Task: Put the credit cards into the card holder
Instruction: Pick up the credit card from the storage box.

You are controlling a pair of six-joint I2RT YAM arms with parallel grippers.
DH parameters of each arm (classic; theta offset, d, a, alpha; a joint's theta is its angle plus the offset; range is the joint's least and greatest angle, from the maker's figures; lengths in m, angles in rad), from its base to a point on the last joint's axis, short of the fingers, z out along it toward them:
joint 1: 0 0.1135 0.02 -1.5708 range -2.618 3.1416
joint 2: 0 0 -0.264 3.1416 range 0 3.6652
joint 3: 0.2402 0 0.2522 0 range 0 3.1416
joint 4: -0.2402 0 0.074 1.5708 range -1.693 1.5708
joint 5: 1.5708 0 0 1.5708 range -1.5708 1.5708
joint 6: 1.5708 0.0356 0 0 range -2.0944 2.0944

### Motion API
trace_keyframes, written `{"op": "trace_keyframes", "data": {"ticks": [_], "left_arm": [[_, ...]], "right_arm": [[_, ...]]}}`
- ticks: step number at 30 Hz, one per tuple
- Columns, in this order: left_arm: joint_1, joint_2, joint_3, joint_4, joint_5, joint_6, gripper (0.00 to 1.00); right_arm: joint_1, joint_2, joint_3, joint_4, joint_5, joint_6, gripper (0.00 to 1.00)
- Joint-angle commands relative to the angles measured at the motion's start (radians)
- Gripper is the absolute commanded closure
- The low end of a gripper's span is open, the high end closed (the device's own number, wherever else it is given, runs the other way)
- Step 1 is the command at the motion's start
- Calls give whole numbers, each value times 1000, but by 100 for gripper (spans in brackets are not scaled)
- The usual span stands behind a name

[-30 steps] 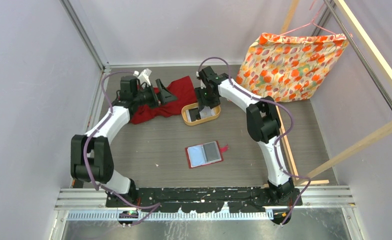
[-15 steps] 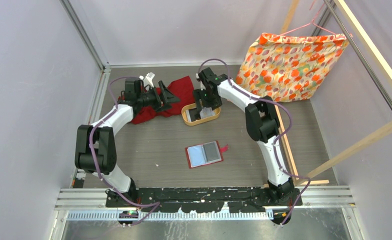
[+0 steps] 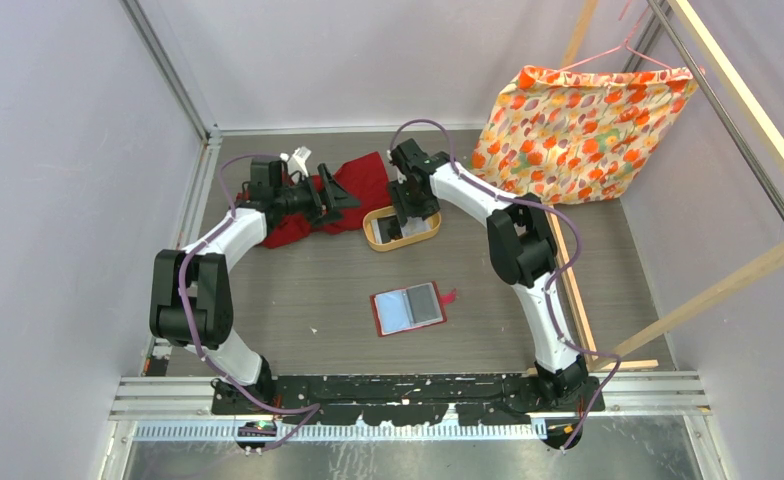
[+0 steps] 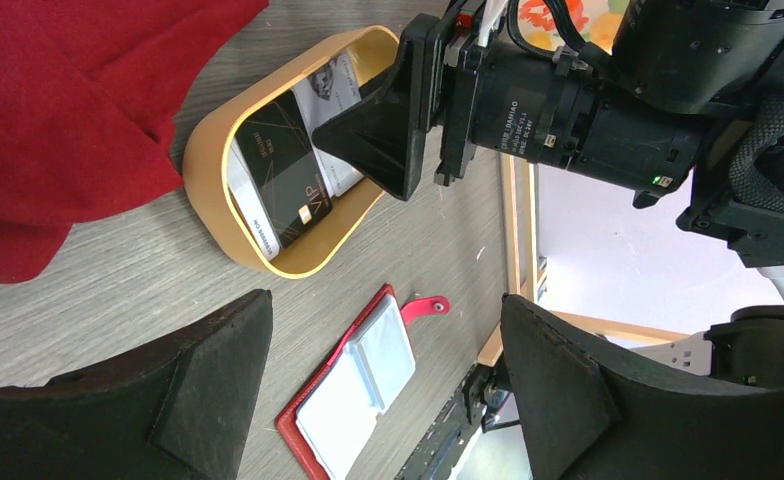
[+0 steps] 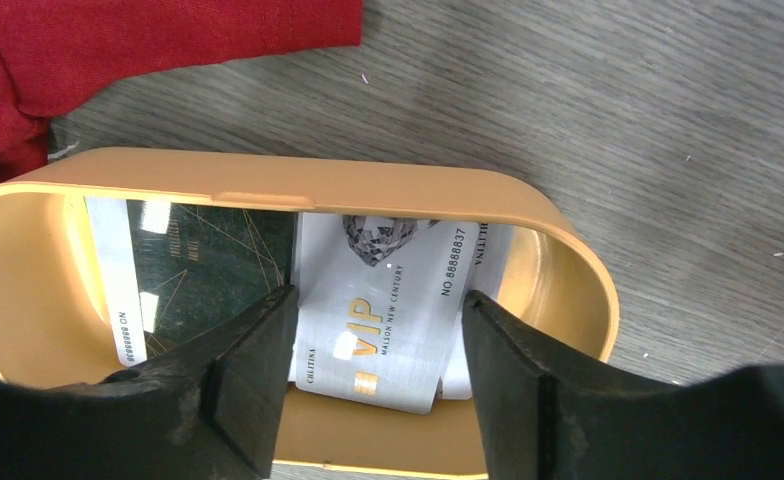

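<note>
Trouble, if it comes, comes from that stack. Your right gripper [image 5: 373,300] is down inside the oval tan plastic tray [image 5: 368,190], jaws apart on either side of the silver VIP card [image 5: 398,270]. I see no clamp on it, and I can't tell whether the pads touch its edges. That card lies on top of other credit cards, with a dark card [image 5: 218,270] just beside it to the left and a pale one under it. Close now and you may pinch two cards together, or the thin card may skate flat along the tray floor and slip out. The tray looks light too, so a finger pressing on its wall could tip or drag it.

Your left gripper [image 4: 383,298] hangs wide open with nothing between its fingers. It sits over the red cloth [image 3: 368,180] at the far left and looks across at the tray. The card holder [image 3: 409,309] lies open on the table [image 3: 308,290], nearer than the tray and well apart from it, pale pockets up and snap tab to the right. No card is in it that I can see.

Against a second ago, the left arm has drawn its elbow in and its gripper has shifted slightly right towards the tray. The right wrist has edged a touch left over the tray. Holder, tray and cloth sit where they were.
</note>
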Motion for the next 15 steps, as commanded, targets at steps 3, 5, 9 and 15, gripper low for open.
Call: {"op": "trace_keyframes", "data": {"ticks": [3,5,9,15], "left_arm": [[-3,-13,39,-3,36,12,15],[-3,-14,38,-3,36,13,15],[-3,-15,38,-5,37,15,15],[-3,-3,34,12,47,2,15]], "right_arm": [[5,-58,-23,11,22,-36,49],[5,-55,-20,11,21,-38,50],[6,-70,-11,10,24,-41,59],[-1,-114,-14,21,-18,-16,67]]}}
